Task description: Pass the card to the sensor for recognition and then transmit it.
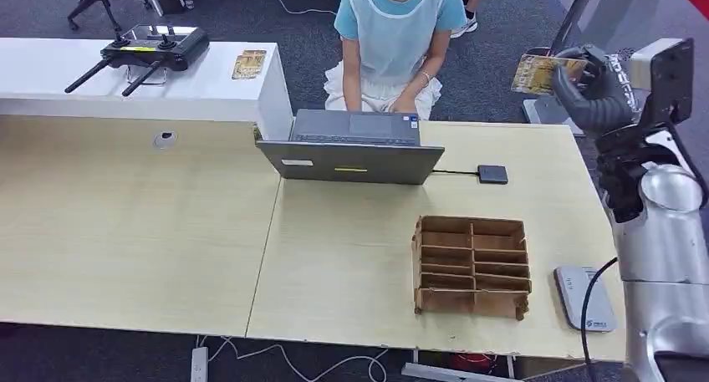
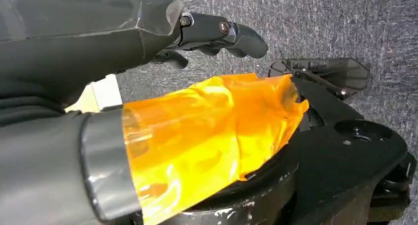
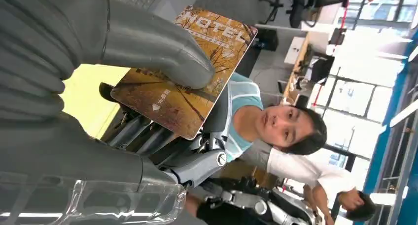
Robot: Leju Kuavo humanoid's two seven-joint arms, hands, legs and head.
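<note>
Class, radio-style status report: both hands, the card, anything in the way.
Right hand holds card raised beyond the table's far right corner. Left hand hangs empty over carpet. Sensor sits near right table edge, nothing on it.

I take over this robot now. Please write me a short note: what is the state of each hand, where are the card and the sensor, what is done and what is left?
Right hand: raised past the far right corner of the table, pinching the card between thumb and fingers.
Left hand: hangs over grey carpet, holding nothing, fingers apart.
Sensor: probably the grey pad at the table's near right edge, beside the cardboard organiser; nothing lies on it.
Person: sits behind the laptop, across the table.
Done: card is in hand.
Left: whether the card was already read cannot be told; if not, bring it to the pad, then hand it over.
</note>
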